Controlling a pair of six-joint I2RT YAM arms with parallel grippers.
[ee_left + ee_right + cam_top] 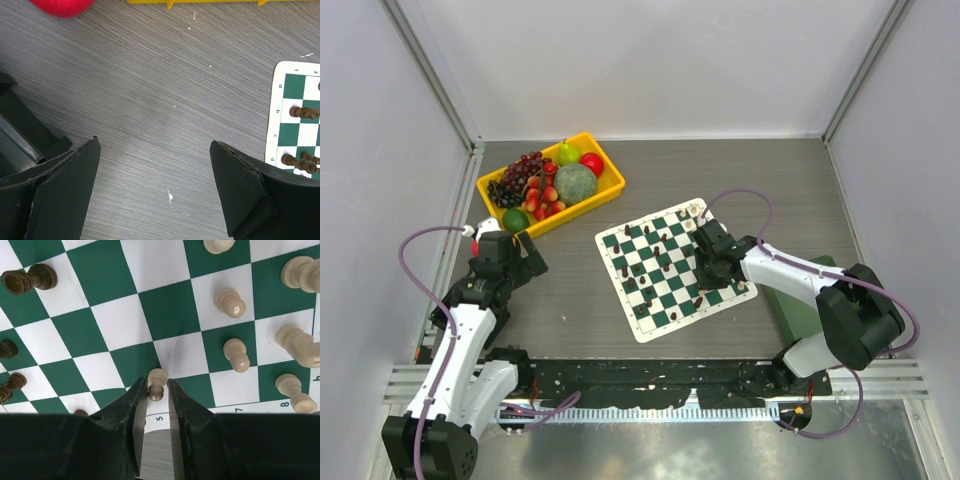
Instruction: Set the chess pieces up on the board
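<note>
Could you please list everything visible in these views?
board: one, green and white, centre-right, askew.
dark pieces: several, brown, scattered on the board, some lying down.
cream pieces: several, on the board's right side.
yellow tray: one, far left.
fruit: assorted, mixed colours, in the yellow tray.
green tray: one, dark green, under the right arm.
table: one, grey wood-grain.
left gripper: open, over bare table.
right gripper: closing on a cream pawn at the board's edge.

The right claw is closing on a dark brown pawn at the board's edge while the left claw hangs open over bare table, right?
No: the pawn is cream, not dark brown, as the right wrist view shows. The right claw is closing on it at the edge of the board, and the left claw hangs open over bare table.
</note>
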